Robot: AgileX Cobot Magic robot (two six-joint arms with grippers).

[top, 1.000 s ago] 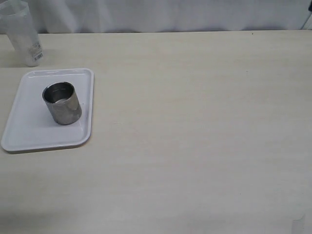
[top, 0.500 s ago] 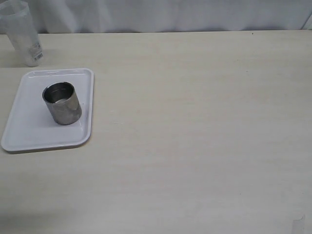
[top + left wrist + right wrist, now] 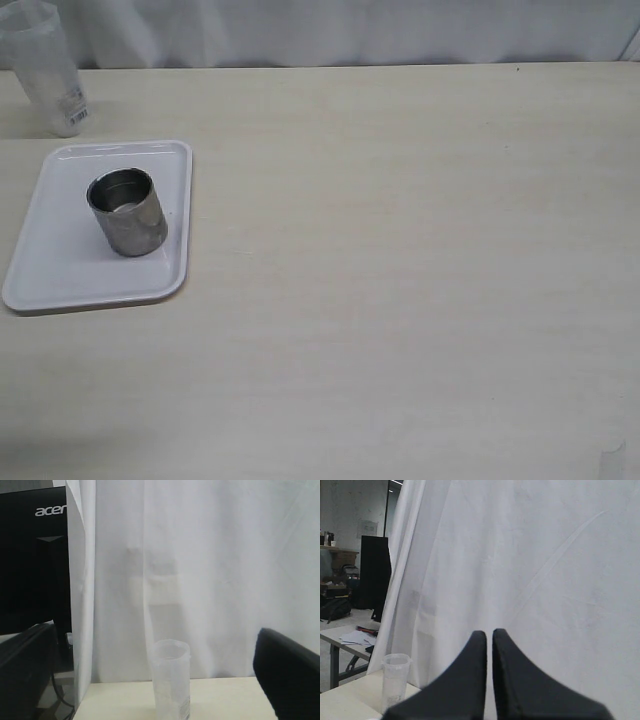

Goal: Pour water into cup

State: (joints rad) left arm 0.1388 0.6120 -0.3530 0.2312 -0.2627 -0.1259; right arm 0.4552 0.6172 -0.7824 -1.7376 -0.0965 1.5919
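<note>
The steel cup (image 3: 127,211) stands upright on a white tray (image 3: 60,280) at the left of the table. A clear plastic beaker (image 3: 45,75) with a barcode label stands behind the tray, at the table's far left corner. In the left wrist view the beaker (image 3: 171,680) stands straight ahead of my left gripper (image 3: 156,630), some way off; the jaws are wide open and empty. My right gripper (image 3: 489,632) is shut on nothing and points at the curtain; the beaker (image 3: 395,680) is far off to its side. I cannot make out any water. Neither gripper shows in the exterior view.
A white curtain (image 3: 350,30) hangs along the far edge of the table. A black monitor (image 3: 30,560) stands beyond the table's end near the beaker. Bare tabletop (image 3: 420,250) stretches to the right of the tray.
</note>
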